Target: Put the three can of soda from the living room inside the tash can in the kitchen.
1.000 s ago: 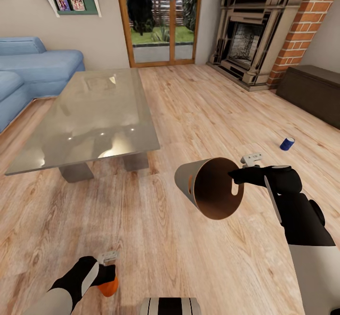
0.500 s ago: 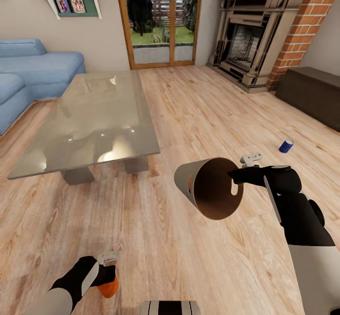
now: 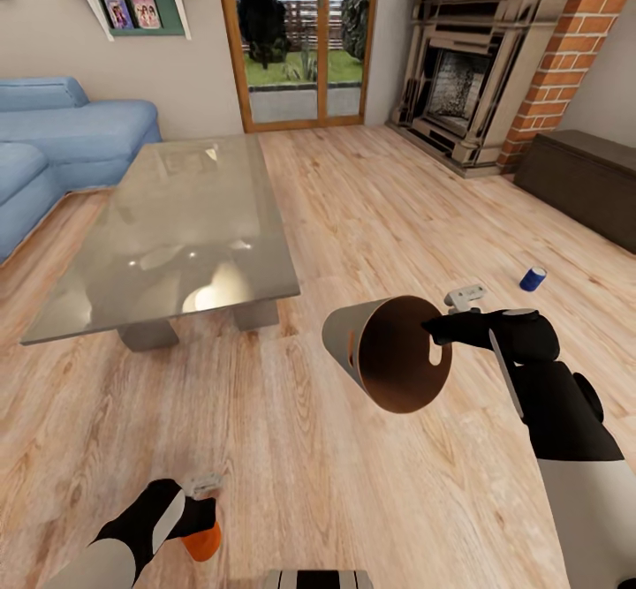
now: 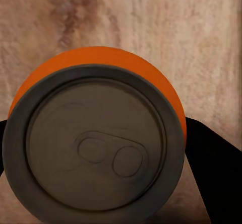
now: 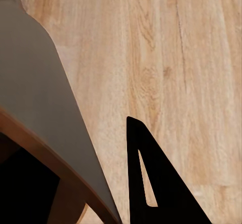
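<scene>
An orange can of soda (image 3: 206,542) sits low in the head view, with my left gripper (image 3: 200,525) shut on it. The left wrist view shows that can (image 4: 96,133) end-on, its dark grey top facing the camera and a black finger (image 4: 214,171) beside it. My right gripper (image 3: 438,331) is shut on the rim of the tash can (image 3: 353,346), which hangs tipped on its side above the floor, orange-brown inside turned towards the camera. Its grey wall (image 5: 45,103) shows in the right wrist view beside a black finger (image 5: 159,183). A dark blue can of soda (image 3: 533,278) stands on the wood floor at the right.
A glossy grey low table (image 3: 177,218) stands ahead on the left, with a blue sofa (image 3: 62,130) behind it. At the back are glass doors (image 3: 300,41) and a brick fireplace (image 3: 468,68). A dark bench (image 3: 583,174) lines the right wall.
The whole picture has shifted slightly, so the camera has moved. Both grippers keep their holds and their places relative to the body.
</scene>
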Motion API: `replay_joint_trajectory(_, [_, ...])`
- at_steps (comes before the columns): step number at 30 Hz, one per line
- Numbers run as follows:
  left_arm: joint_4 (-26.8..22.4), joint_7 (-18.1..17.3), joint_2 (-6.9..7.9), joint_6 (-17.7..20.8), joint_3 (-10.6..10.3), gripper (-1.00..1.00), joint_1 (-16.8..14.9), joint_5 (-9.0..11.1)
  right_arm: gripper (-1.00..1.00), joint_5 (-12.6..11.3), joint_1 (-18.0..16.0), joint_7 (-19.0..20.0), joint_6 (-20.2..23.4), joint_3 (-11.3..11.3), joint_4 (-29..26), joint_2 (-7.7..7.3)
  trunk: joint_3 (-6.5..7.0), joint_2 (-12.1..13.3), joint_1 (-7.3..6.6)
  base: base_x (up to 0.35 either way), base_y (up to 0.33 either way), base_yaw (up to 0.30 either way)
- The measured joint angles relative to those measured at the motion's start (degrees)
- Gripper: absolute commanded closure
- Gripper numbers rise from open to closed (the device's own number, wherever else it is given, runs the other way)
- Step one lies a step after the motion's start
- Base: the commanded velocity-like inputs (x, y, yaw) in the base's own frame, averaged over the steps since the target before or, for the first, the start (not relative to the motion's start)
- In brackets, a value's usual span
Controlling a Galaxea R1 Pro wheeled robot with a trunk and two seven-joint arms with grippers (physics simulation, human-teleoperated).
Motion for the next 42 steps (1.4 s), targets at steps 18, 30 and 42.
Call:
replay_joint_trajectory(18, [-4.0,-4.1,0.43,3.1,0.2,1.00,0.0,0.3,1.00,0.1,0.3,0.0,0.0,0.7,0.0,-0.41,3.23,7.2,-3.95,0.000,0.000,0.000])
replay_joint_trajectory(30, [-30.8,-8.7,0.77,19.7,-0.1,1.00,0.1,0.4,1.00,0.1,0.8,0.0,0.0,0.5,0.1,-0.82,5.39,12.0,-6.59,0.000,0.000,0.000])
replay_joint_trajectory(42, [-48.2,-15.8,0.79,26.1,-0.1,1.00,0.1,0.1,1.00,0.4,2.0,-0.1,0.0,0.3,2.4,-1.35,7.54,16.8,-9.22,0.000,0.000,0.000])
